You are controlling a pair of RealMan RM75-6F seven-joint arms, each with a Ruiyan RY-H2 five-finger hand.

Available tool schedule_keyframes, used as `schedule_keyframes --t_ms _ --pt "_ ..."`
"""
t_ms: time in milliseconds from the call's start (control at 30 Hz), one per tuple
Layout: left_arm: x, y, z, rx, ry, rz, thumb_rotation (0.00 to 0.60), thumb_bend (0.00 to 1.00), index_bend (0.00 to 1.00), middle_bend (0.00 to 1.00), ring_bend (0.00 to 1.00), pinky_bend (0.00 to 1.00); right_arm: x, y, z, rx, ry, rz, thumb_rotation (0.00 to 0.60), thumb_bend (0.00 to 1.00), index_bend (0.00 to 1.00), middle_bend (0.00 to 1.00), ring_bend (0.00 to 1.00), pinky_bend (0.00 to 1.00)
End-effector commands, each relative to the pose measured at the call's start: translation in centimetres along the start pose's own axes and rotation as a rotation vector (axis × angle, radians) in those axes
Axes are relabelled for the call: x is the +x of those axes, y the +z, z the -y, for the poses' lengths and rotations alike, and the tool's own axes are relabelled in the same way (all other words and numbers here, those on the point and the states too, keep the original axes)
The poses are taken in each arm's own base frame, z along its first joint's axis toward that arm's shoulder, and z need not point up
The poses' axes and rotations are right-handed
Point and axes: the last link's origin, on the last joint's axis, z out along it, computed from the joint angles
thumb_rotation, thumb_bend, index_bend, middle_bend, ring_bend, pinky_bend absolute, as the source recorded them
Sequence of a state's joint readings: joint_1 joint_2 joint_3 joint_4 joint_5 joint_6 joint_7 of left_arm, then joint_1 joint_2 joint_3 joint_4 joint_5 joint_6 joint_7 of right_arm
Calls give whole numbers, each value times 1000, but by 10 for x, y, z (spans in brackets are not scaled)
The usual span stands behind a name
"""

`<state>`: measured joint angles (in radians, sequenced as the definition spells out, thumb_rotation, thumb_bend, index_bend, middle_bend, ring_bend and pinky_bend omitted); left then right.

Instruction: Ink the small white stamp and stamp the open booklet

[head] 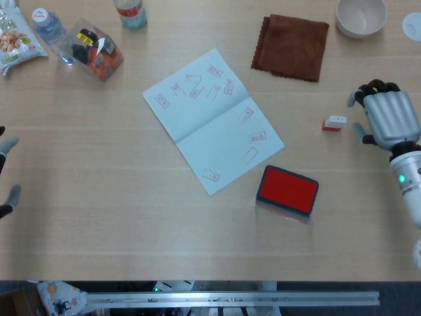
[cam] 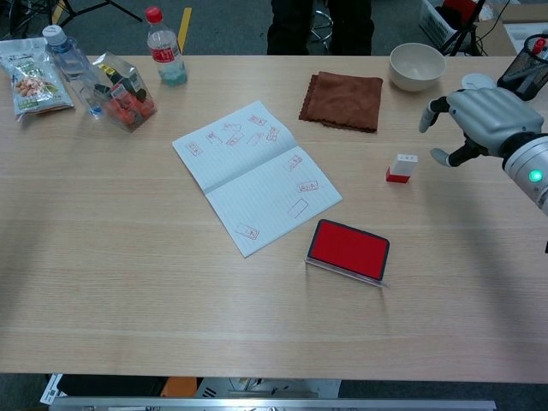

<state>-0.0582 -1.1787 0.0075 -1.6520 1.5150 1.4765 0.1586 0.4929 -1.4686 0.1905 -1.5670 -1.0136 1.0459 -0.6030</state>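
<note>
The small white stamp (head: pixel 335 123) (cam: pixel 401 168) with a red base stands on the table, right of the open booklet (head: pixel 212 118) (cam: pixel 255 175), whose pages carry several red stamp marks. The red ink pad (head: pixel 287 189) (cam: pixel 348 249) lies open near the booklet's lower right corner. My right hand (head: pixel 385 115) (cam: pixel 475 120) hovers just right of the stamp, fingers spread and curved, holding nothing and not touching it. Only two fingertips of my left hand (head: pixel 8 168) show, at the left edge of the head view, apart and empty.
A brown cloth (head: pixel 291 46) and a white bowl (head: pixel 360 16) lie at the back right, with a black pen cup (cam: pixel 524 75) and a white disc (cam: pixel 478 84) beyond. Bottles (cam: pixel 163 47) and snack bags (cam: pixel 120 90) sit at the back left.
</note>
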Motion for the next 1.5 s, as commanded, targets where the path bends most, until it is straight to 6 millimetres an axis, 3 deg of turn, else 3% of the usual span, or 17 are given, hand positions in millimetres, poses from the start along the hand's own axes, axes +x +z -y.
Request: schedule_keyframes --t_ms 33,667,933,1500 --pt "0 0 0 1 0 2 600 289 151 80 114 36 -12 9 9 3 -26 38 600 301 408 348 197 251" --pt "-1 0 2 3 1 12 600 289 151 80 114 36 -33 26 18 -23 -45 85 600 301 409 348 197 251" --pt "0 1 5 13 0 11 600 290 151 80 114 36 -42 34 22 -30 -47 107 600 303 453 348 197 251" --pt "1 1 8 26 1 10 600 290 151 80 114 36 -46 44 29 -29 -37 106 600 313 492 349 198 251"
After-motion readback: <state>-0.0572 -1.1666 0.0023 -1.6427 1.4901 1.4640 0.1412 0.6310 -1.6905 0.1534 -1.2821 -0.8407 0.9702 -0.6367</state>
